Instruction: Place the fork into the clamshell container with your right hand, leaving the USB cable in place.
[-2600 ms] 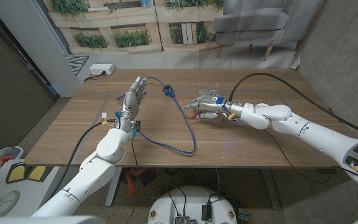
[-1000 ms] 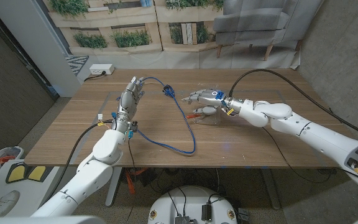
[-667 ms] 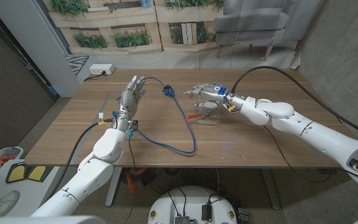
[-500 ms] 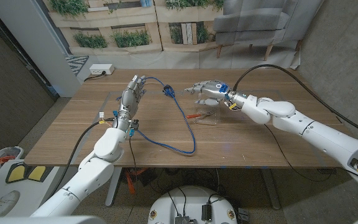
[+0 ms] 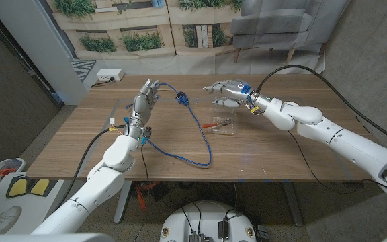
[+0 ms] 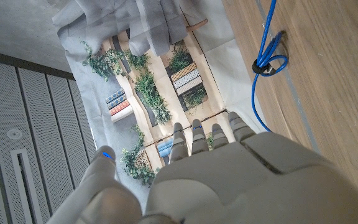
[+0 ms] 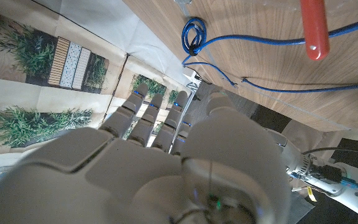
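Over the container [image 5: 224, 126], my right robot hand [image 5: 228, 90] hovers spread and empty; fork [image 5: 218, 124] looks placed, so next I retreat, avoiding the cable [image 5: 197, 128].

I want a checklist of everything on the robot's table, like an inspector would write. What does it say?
Surface: wooden table, bare wood showing.
Job's things: clear clamshell container near the middle; fork with an orange-red handle lying in it.
Clutter: white power strip at the table's far left corner.
Hands: right robot hand raised beyond the container, fingers apart, holding nothing; left robot hand holding nothing, fingers straight.
Cables: blue USB cable looping across the table.
Surroundings: printed backdrop of plants.
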`<action>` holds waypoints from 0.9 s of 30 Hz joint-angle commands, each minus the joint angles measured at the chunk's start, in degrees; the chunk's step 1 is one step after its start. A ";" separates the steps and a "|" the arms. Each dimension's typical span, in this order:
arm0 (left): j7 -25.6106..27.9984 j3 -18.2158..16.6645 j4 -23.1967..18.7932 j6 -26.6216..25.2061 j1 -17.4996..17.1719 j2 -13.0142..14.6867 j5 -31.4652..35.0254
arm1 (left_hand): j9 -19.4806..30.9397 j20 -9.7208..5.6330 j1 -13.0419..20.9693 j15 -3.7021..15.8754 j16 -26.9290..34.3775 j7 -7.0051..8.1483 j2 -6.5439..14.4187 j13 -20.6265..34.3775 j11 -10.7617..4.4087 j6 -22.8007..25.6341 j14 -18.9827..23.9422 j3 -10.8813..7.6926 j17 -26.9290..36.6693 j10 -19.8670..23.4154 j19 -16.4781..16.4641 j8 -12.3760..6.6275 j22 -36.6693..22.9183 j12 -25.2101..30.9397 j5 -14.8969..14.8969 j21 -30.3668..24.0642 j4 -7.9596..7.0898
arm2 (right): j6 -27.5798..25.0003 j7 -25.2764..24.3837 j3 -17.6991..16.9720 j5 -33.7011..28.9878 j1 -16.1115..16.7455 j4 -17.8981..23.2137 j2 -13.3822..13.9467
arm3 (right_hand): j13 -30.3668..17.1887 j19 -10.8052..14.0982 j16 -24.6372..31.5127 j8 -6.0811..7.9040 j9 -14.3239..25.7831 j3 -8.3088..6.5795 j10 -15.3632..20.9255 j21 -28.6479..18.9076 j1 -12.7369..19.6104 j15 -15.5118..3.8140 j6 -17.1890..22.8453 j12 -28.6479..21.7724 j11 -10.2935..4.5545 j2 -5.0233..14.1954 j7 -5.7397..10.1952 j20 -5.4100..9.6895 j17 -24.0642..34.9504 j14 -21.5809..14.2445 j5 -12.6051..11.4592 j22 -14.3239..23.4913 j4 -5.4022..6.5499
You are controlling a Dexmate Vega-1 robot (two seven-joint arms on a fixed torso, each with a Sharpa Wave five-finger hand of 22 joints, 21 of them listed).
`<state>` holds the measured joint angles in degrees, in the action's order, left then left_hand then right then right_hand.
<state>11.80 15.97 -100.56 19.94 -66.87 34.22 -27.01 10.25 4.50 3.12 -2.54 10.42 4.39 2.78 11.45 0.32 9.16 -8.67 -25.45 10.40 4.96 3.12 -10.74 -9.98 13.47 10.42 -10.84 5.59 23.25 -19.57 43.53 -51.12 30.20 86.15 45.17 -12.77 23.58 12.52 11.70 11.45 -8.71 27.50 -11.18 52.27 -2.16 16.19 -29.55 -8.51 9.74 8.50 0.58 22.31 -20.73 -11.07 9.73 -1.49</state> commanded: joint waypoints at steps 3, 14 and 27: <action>-2.59 1.60 0.59 1.23 2.07 -0.05 -0.18 | 0.21 -0.16 -0.23 0.05 0.32 -0.21 -0.11 0.21 0.41 0.32 -0.33 -0.04 0.10 0.17 -0.18 -0.18 -0.10 -0.29 -0.09 -0.27 0.07 | -2.53 -0.71 -1.86 -0.62 0.47 3.01 1.73 | 0.02 0.53 0.22 0.55 0.21 0.05 0.30 -0.37 -1.61 -9.70 0.02 0.29 0.74 0.22 -0.21 -0.47 -0.03 -0.59 -0.71 0.32 1.18; -2.94 1.81 -0.05 0.14 2.39 1.21 0.75 | 0.21 -0.57 -0.14 0.39 -0.14 -0.25 0.04 0.18 0.17 0.20 -1.88 -0.13 0.11 -3.85 0.28 -0.08 -0.10 -1.69 -0.07 -0.13 0.09 | -3.24 -0.62 -3.45 1.13 1.21 3.66 2.08 | 0.37 -0.40 0.89 0.63 0.29 -6.61 0.53 -0.21 -4.85 -10.49 0.62 2.40 -0.17 2.88 1.78 1.68 0.31 -1.32 -2.74 0.50 6.22; -7.00 2.28 3.31 1.37 4.04 1.73 -1.43 | 0.21 -0.60 -0.12 0.35 -0.02 -0.20 0.05 0.18 0.10 0.26 -1.94 -0.15 0.11 -3.05 0.35 -0.10 -0.11 -1.25 -0.08 -0.14 0.12 | -6.50 -0.18 -3.77 0.00 1.43 4.74 1.59 | 0.36 -0.91 0.30 0.56 0.32 -9.24 0.89 -0.21 -7.27 -10.15 0.83 3.42 -0.04 2.25 1.81 1.64 0.15 0.20 -2.82 0.51 8.84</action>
<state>8.01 17.70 -99.56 20.65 -64.12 35.39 -26.88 10.25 4.19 3.12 -2.22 10.42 4.39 2.78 11.46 0.52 9.16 -9.60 -25.44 10.40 1.24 3.43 -10.74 -9.98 11.74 10.42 -10.84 5.59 19.14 -20.14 40.26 -50.40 31.27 89.85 46.91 -12.23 22.85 12.92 12.14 11.60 -17.35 28.14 -11.18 45.61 -2.57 16.90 -26.37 -8.30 12.14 9.85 2.15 22.31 -20.90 -13.74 10.02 6.96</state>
